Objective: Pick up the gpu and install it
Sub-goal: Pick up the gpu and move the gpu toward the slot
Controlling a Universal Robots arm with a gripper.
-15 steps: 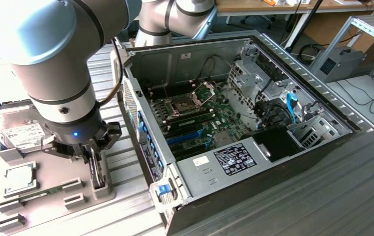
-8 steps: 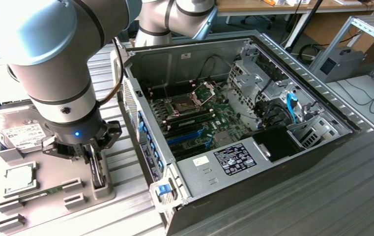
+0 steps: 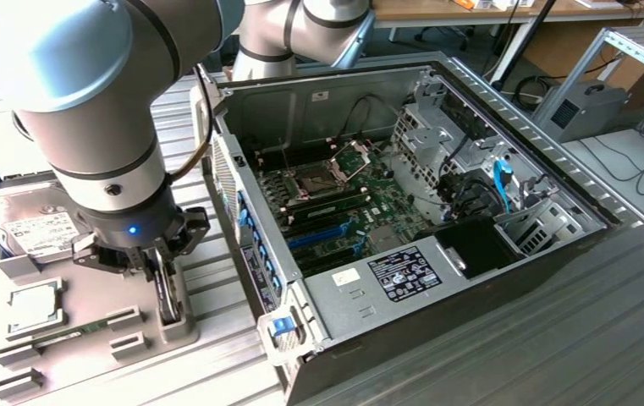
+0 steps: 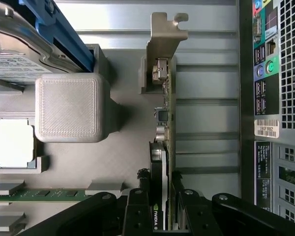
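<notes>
The gripper (image 3: 162,275) (image 4: 162,216) is clamping the gpu (image 3: 167,296) (image 4: 170,123) near the middle, with black fingers (image 4: 137,211) pressing on both faces. The card is standing on its long edge in a slot of the grey tray (image 3: 107,292), and its pale bracket (image 4: 164,39) is sticking out at one end. On one side, bare tray floor is separating the card from a square grey block (image 4: 66,108). On the other, a strip of ribbed table (image 4: 211,118) is lying between it and the computer case (image 3: 378,296) (image 4: 275,98). The case is lying open side up, towards the exterior view's right of the tray.
</notes>
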